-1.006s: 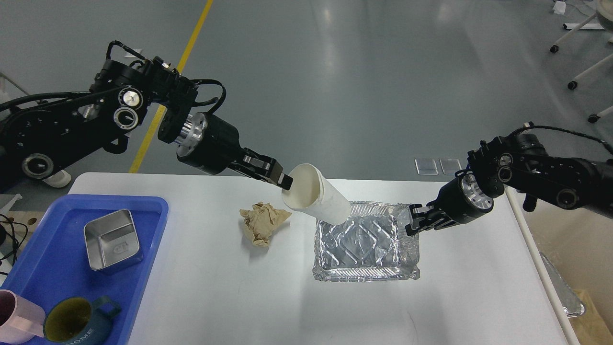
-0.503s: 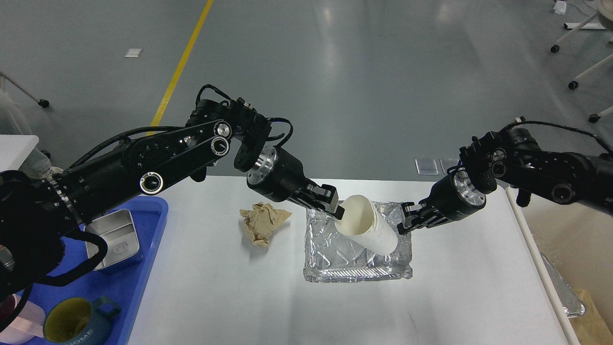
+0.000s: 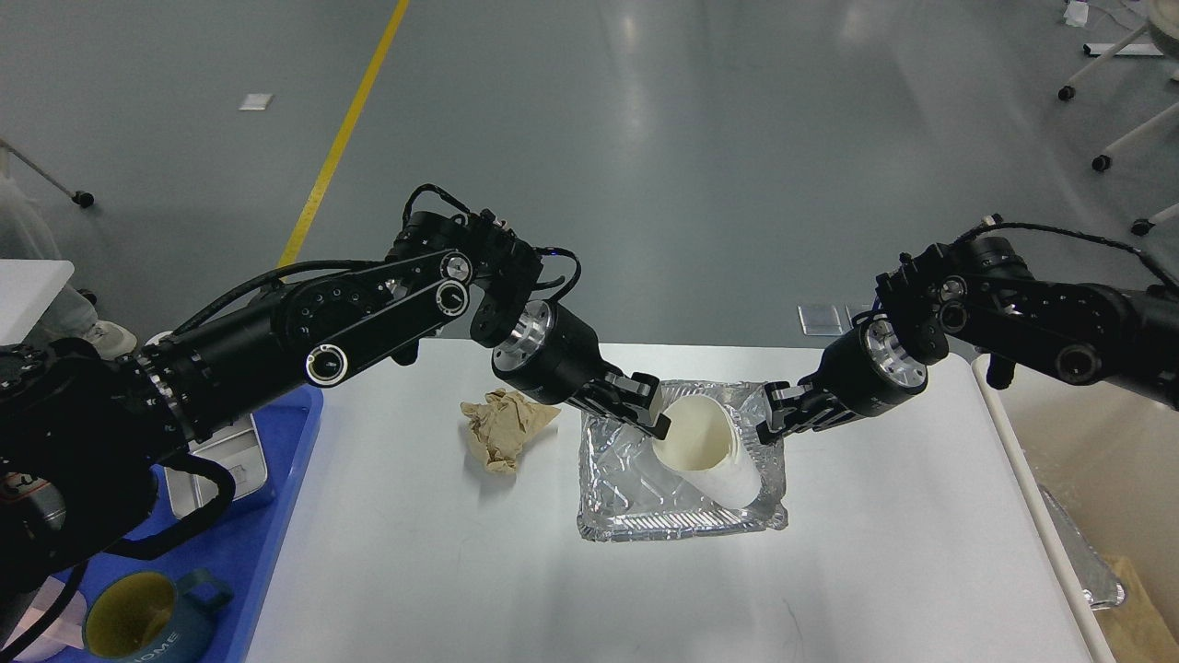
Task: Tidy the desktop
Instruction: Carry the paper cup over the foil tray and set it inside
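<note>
The white desktop [image 3: 442, 571] has a crumpled foil tray [image 3: 626, 502] held above its middle. My left gripper [image 3: 659, 425] is shut on the rim of a white paper cup [image 3: 709, 456]. It holds the cup tilted, with the cup's base down inside the foil tray. My right gripper [image 3: 770, 425] is shut on the tray's far right rim. A crumpled ball of brown paper [image 3: 502, 426] lies on the desktop just left of the tray.
A blue plastic tray [image 3: 276, 525] sits at the left edge, with a metal box [image 3: 216, 465] mostly hidden by my left arm and a dark green mug [image 3: 138, 619]. A cream bin [image 3: 1138, 599] stands beyond the desktop's right edge.
My left gripper has carried the cup right and down into the foil tray. My right gripper has moved left with the tray's rim, and the tray has shifted left.
</note>
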`<action>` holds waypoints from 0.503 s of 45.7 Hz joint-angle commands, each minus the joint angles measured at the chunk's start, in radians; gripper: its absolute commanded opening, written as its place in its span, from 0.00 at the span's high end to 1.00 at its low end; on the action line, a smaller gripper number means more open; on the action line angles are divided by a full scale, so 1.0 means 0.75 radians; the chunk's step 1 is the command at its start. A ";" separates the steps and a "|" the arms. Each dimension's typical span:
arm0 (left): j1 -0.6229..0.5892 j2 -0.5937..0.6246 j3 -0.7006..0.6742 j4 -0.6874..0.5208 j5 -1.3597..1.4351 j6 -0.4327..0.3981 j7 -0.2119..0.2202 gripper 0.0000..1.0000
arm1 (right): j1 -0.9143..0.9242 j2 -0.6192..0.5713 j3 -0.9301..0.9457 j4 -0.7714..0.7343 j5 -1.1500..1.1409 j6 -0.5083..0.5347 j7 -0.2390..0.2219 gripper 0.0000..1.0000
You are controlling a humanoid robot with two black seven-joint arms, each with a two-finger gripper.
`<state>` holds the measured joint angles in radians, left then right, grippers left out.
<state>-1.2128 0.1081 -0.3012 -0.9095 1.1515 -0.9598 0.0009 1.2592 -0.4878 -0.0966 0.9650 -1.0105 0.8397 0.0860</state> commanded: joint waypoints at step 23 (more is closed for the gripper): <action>0.001 -0.052 -0.007 0.022 -0.022 0.000 0.083 0.49 | 0.000 -0.002 -0.002 -0.002 0.010 0.003 0.000 1.00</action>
<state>-1.2116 0.0632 -0.3007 -0.8928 1.1395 -0.9598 0.0628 1.2594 -0.4879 -0.0966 0.9632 -1.0034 0.8406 0.0860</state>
